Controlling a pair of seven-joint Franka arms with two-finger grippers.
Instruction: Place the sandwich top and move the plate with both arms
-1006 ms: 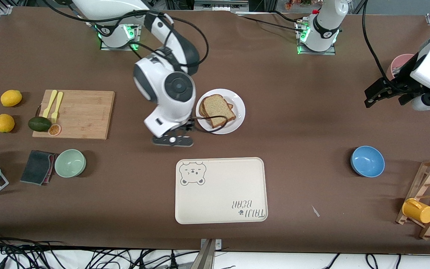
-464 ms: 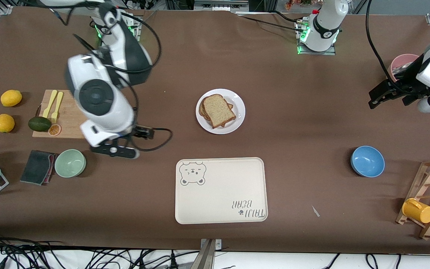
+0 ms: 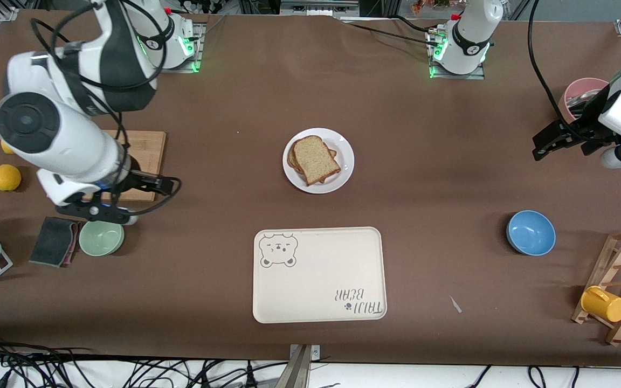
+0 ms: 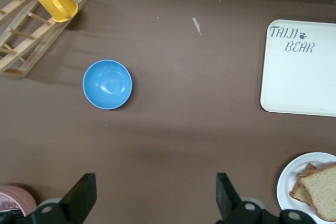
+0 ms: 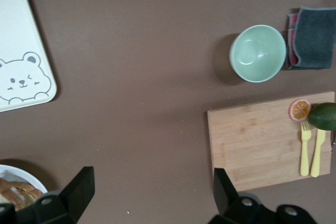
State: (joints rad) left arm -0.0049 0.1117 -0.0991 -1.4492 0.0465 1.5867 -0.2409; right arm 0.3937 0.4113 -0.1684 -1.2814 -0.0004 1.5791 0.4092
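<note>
The sandwich top (image 3: 316,158), a speckled light-brown bread slice, lies on top of other bread on the round white plate (image 3: 344,156) at the middle of the table. My right gripper (image 3: 100,213) is open and empty, up over the edge of the cutting board and the green bowl, well away from the plate. My left gripper (image 3: 545,144) is open and empty, held up over the left arm's end of the table. The left wrist view shows its open gripper (image 4: 153,195), the plate (image 4: 293,178) and the bread (image 4: 323,190). The right wrist view shows its open gripper (image 5: 152,190) and the plate's edge (image 5: 23,173).
A cream bear tray (image 3: 318,275) lies nearer the camera than the plate. A blue bowl (image 3: 530,233), a pink cup (image 3: 580,92) and a wooden rack with a yellow mug (image 3: 604,303) are at the left arm's end. A cutting board (image 3: 146,156), green bowl (image 3: 101,237) and dark cloth (image 3: 54,241) are at the right arm's end.
My right arm has swung away from beside the plate toward its own end of the table, now over the cutting board and green bowl. The left arm has hardly moved.
</note>
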